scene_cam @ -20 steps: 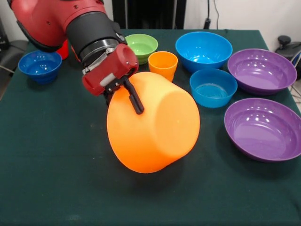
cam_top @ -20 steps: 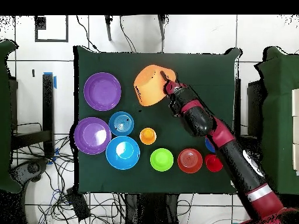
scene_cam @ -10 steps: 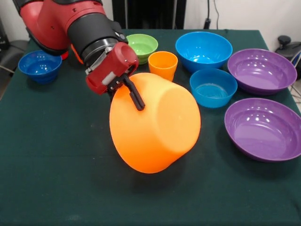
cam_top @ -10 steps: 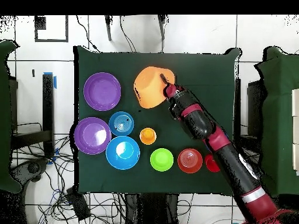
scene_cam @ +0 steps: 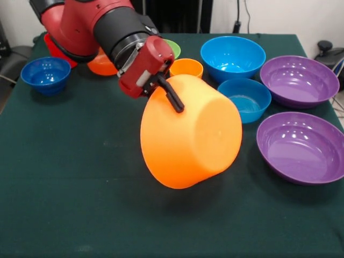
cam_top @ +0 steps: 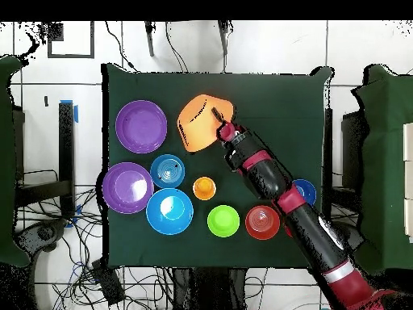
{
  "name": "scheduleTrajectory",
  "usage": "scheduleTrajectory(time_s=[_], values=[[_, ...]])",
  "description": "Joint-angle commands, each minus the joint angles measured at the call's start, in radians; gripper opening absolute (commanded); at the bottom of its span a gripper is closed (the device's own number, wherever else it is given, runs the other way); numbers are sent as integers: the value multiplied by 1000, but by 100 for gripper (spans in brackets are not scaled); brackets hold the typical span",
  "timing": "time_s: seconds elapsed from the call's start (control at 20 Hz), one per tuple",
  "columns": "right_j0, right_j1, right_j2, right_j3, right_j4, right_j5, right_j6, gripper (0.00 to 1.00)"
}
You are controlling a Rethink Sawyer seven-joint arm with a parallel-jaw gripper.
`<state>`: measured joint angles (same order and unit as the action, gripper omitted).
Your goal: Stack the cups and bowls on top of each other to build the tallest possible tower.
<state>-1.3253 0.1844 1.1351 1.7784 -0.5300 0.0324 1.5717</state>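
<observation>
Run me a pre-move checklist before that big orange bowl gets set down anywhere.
1. Grip: gripper shut on the rim of the large glossy yellow-orange plastic bowl: ok.
2. Bowl lifted off the green tablecloth: ok.
3. Bowl level: tilted, base facing the camera: not ok.
4. Gap to the small light-blue bowl: cannot tell.
5. Near purple bowl open, unobstructed: ok.

My red and black arm (scene_cam: 91,24) reaches in from the upper left of the front view, wrist angled down and to the right. My red-bodied gripper (scene_cam: 171,95) is clamped on the rim of the large glossy yellow-orange plastic bowl (scene_cam: 193,134), one black finger (scene_cam: 173,97) lying across its outer wall. The bowl hangs tilted, clear of the table.
</observation>
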Motion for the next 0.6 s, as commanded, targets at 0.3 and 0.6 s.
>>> scheduleTrajectory(time_s=[0.3,0.6], values=[[-36,238,-104,-28,-54,185,-112,0],[-71,310,-112,-7,-68,161,-96,0]])
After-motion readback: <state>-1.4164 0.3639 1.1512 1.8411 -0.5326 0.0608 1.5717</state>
